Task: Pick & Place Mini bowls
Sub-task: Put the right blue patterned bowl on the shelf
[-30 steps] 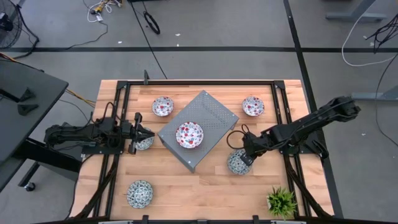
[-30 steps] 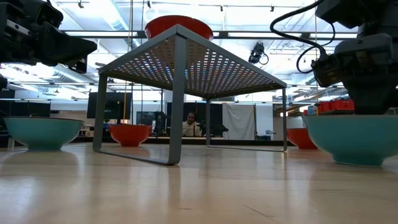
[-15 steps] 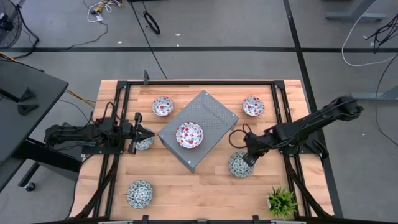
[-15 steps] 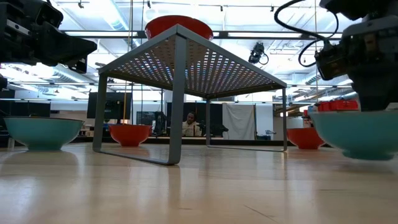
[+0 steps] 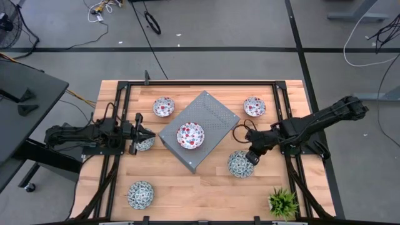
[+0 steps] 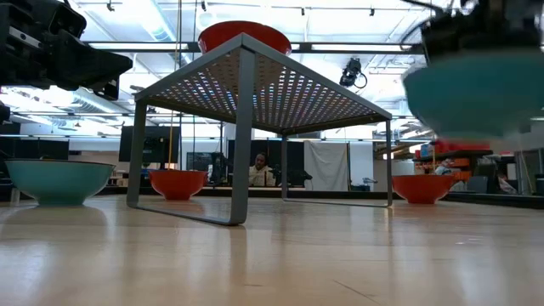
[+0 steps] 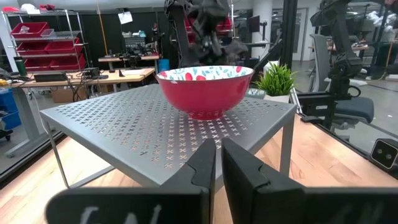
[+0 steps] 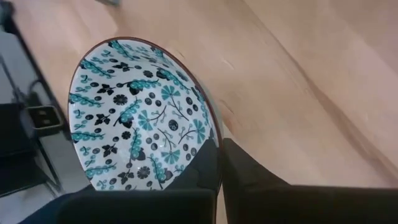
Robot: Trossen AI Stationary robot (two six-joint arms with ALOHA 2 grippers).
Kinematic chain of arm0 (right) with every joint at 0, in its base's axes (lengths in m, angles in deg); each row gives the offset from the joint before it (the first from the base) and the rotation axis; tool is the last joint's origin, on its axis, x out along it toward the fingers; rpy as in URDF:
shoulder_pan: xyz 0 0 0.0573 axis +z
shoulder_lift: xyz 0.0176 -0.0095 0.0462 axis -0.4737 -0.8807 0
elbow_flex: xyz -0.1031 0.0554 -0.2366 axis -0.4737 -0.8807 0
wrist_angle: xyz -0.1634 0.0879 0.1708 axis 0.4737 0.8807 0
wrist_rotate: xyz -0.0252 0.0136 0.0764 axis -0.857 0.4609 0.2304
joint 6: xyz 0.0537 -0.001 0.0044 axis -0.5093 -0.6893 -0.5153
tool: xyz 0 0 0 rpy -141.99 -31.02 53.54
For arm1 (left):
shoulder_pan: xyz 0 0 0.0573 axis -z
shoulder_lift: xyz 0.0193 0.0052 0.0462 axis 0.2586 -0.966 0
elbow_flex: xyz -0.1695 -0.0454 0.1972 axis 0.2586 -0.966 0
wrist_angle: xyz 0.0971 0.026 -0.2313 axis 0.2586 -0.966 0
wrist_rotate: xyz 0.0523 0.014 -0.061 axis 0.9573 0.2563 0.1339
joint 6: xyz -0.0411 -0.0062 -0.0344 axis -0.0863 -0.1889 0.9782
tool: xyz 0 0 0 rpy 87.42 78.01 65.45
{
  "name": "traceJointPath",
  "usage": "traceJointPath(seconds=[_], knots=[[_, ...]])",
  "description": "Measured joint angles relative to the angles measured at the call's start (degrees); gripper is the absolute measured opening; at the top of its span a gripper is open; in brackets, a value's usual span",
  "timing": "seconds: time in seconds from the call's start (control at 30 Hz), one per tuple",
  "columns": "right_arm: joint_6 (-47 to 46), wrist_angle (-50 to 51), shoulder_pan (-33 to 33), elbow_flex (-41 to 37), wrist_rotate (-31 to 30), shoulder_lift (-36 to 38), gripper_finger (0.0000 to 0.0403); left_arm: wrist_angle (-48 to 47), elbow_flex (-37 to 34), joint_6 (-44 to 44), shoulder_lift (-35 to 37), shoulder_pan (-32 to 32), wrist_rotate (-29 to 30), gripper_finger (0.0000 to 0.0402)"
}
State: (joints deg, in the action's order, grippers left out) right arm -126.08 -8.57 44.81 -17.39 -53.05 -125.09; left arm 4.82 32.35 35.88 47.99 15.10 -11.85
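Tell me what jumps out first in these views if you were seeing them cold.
The right gripper is shut on the rim of a teal-patterned bowl, which hangs clear above the tabletop in the low view, right of the grey perforated stand. A red-patterned bowl sits on top of that stand at the table's middle. The left gripper waits at the stand's left edge, over another teal bowl.

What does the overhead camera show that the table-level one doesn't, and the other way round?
Only the high view shows the potted plant, the near-left teal bowl and the bowls' patterned insides. Only the low view shows that the teal bowl held by the right gripper hangs clear above the tabletop, plus a person in the room behind. Both show the red bowl on the perforated metal stand.
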Motion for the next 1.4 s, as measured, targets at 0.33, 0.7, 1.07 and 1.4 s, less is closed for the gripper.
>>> traceJointPath(seconds=[0.33, 0.7, 1.07, 1.4], knots=[[6.93, 6.35, -3.23, 9.96, 0.03, 0.02, 0.0, 0.0, 0.0, 0.01, 0.0, 0.01, 0.0, 0.003], [10.91, 9.72, -11.21, 19.71, 0.04, -0.52, 0.0, -0.02, 0.0, 0.02, -0.02, -0.01, 0.0, 0.003], [12.58, 9.79, -23.64, 28.35, 0.42, -5.32, 0.0, -0.02, 0.0, 0.0, -0.02, -0.01, 0.0, 0.003], [10.31, 6.97, -32.46, 34.02, 4.01, -12.64, 0.0, 0.0, 0.0, 0.02, -0.02, -0.01, 0.0, 0.003]])
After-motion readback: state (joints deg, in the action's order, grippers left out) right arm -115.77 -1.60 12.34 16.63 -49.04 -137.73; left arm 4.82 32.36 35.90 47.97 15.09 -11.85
